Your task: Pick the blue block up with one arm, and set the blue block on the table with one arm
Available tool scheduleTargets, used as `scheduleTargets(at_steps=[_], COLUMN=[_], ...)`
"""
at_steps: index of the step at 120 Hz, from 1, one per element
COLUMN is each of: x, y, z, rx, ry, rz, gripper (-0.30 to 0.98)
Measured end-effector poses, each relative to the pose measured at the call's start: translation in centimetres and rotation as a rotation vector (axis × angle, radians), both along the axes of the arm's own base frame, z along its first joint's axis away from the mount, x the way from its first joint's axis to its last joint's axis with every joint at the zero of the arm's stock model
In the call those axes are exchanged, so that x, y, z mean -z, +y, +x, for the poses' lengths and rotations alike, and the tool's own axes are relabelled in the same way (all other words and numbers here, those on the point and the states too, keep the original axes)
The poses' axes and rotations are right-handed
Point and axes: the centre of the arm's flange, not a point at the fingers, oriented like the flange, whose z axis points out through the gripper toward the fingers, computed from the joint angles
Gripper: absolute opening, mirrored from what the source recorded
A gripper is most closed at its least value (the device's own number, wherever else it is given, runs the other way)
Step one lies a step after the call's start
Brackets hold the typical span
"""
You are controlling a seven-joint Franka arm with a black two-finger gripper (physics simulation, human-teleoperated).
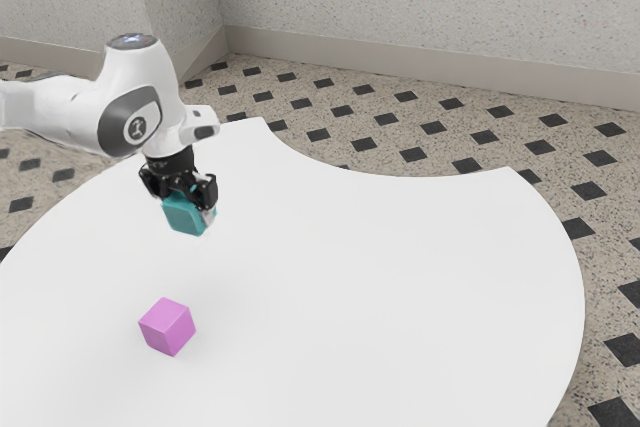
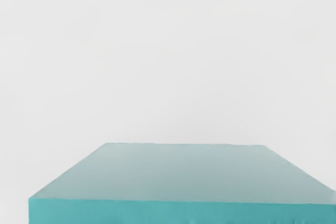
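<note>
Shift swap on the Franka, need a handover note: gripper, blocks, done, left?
Gripper: shut on the blue (teal) block.
Block: in the grip, looks raised above the white table; clearance hard to judge.
Pink block: on the table, not part of the job.
Done: pick-up, as far as I can tell.
Left: lower the blue block onto the table, open, back off.

And here's the white arm [image 1: 48, 107] in from the exterior view's left, running nearly level, bending over at the rounded wrist [image 1: 143, 82], black gripper [image 1: 188, 204] aimed downward, slightly tilted, up in the air, fingers closed firmly on their load
</note>
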Motion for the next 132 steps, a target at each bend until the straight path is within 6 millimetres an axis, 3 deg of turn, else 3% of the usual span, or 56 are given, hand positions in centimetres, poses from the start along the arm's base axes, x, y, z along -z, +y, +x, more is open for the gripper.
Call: scheduleTargets(at_steps=[6,18,29,43,48,61,85,88,93,106,114,120,132], x=[0.7,4.9,8.9,11.9,12.5,12.8,12.1,10.9,7.1,-9.0,-16.0,-18.6,-19.6], y=[-0.2,-0.8,-1.1,-1.5,-1.5,-1.7,-1.9,-2.3,-3.1,-4.1,-4.4,-4.6,-4.9], z=[1.6,3.6,4.0,4.0,4.0,4.0,4.1,4.1,4.1,1.6,0.4,-0.1,-0.7], rx=[-0.002,-0.010,-0.019,-0.022,-0.022,-0.016,0.010,0.020,0.045,0.137,0.176,0.192,0.210], ry=[0.036,0.135,0.213,0.259,0.264,0.264,0.249,0.231,0.177,-0.021,-0.089,-0.099,-0.063], rz=[0.001,-0.019,-0.048,-0.076,-0.083,-0.105,-0.127,-0.130,-0.140,-0.127,-0.101,-0.087,-0.072], gripper=[0.25,0.26,0.27,0.27,0.27,0.43,0.59,0.60,0.61,0.64,0.65,0.66,0.67])
